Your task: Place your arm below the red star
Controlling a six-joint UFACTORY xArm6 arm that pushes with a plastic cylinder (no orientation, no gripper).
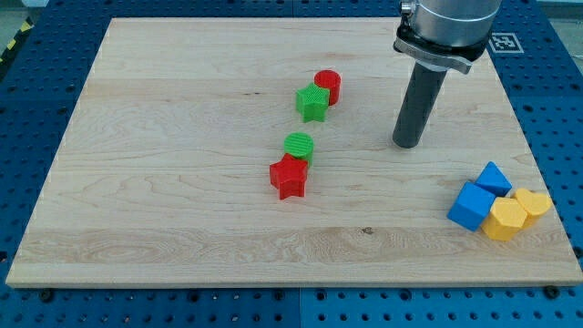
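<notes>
My tip [407, 144] sits down on the wooden board [182, 210] over on the view's right half, the dark rod rising straight up into the grey collar at the view's top edge. There is no hand or jaw on this arm to open or close, just the bare rod, and it is touching no block at all. The red star [289, 178] lies near the middle of the board, well apart from my tip and off to its left and a little lower in the view. Pressed against the star's upper right edge is a green cylinder [298, 145], the two touching. Further up the view sits a second pair, a green star [311, 103] with a red cylinder [328, 87] tucked against its upper right side. My tip stands to the right of both pairs, roughly level with the green cylinder. Down in the view's lower right corner there is a tight cluster: a blue cube [471, 206], a second blue block [495, 178] of angular shape just above it, a yellow hexagonal block [505, 220] against the cube's right side, and a yellow heart [533, 202] at the far right. That cluster lies below and to the right of my tip, clear of it.
</notes>
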